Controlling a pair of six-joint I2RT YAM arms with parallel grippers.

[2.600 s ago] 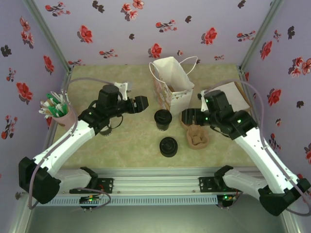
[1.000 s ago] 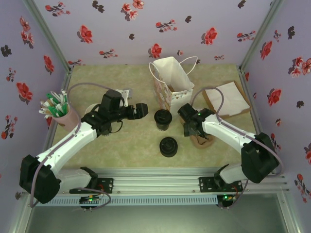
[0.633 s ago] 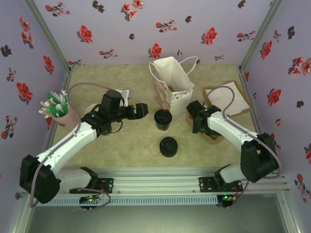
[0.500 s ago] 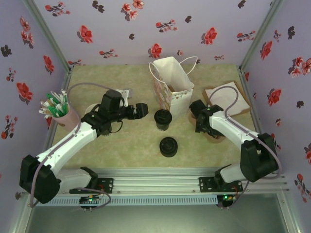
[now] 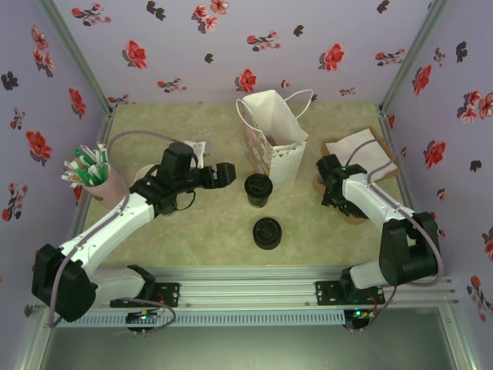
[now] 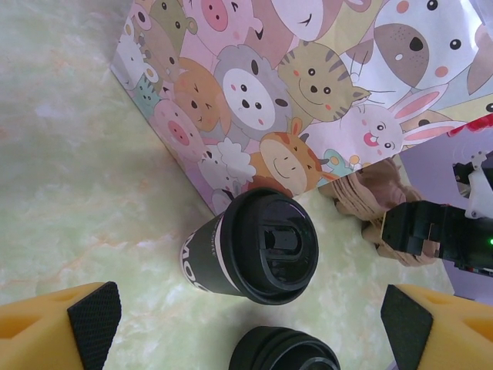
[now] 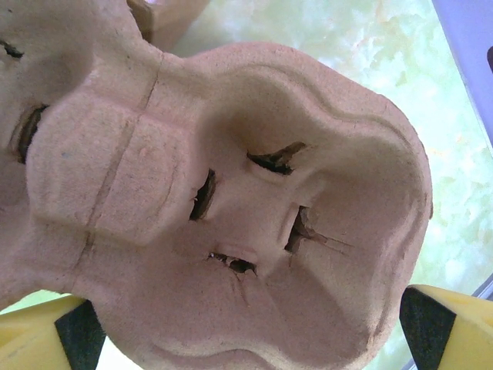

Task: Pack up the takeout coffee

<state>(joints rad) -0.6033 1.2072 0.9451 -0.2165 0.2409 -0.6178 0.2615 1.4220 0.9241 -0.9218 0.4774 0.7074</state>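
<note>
R gripper (image 7: pixel 246 335) + brown cup carrier (image 7: pixel 231 193) now farther right, nr napkins (image 5: pixel 377 154).

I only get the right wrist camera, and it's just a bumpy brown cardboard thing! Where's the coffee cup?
Observer: From above, the takeout coffee stands upright just in front of the paper gift bag, off to your arm's left.
Operator: Is anybody grabbing it?
Observer: No. The left arm points at it with its jaws wide open, one on each side, not touching.
Operator: Is anything else near it?
Observer: Yes, some loose black lids sit in front of the cup, nearer the arms' bases.
</note>
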